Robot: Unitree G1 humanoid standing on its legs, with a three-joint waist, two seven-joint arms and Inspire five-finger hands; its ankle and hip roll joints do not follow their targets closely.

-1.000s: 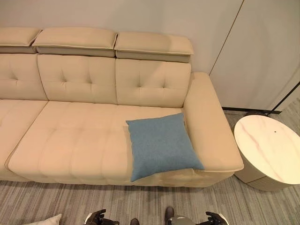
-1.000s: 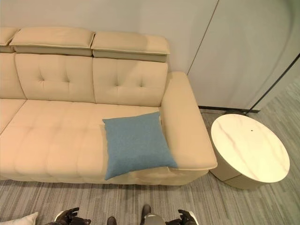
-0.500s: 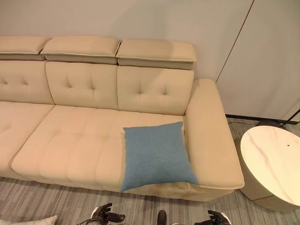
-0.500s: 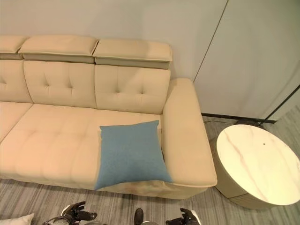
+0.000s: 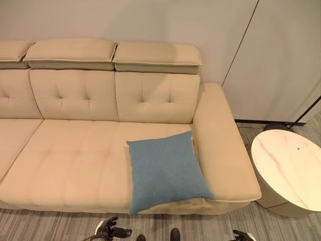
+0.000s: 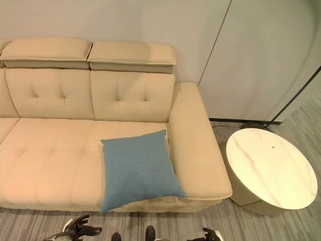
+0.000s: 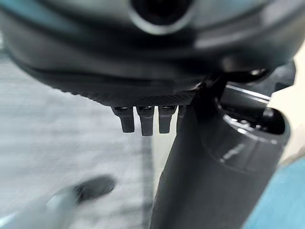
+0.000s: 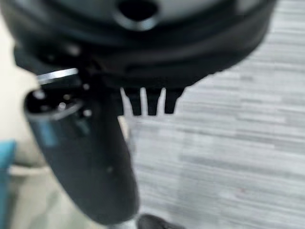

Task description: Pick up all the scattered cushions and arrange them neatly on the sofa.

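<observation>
Beige upholstery runs in from the left ahead of me: a long sofa [image 5: 75, 165] with tufted backrests, and on its right-hand seat, tucked against the armrest [image 5: 220, 150], lies a blue cushion [image 5: 165, 170]. It lies flat and turned a little askew, its front corner poking over the seat's front edge, so I judge it only half arranged. That overhang is my first worry: if I brush it while stepping in or reaching past, it could tip onto the grey carpet [image 5: 50, 226]. Neither of my hands holds anything. My left hand [image 5: 111, 231] hangs low in front of the sofa with its fingers [image 7: 145, 123] straight and apart, and my right hand [image 6: 211, 234] sits low on the other side, fingers [image 8: 151, 102] likewise extended and empty. No other cushion lies within what I can see, so any remaining ones must be found elsewhere, and turning to search risks a second trouble: a round marble-topped side table [image 5: 288, 168] stands just beside the armrest, near my right arm, and a careless swing could knock it. Standing the blue cushion upright calls for both hands, or it will flop.
</observation>
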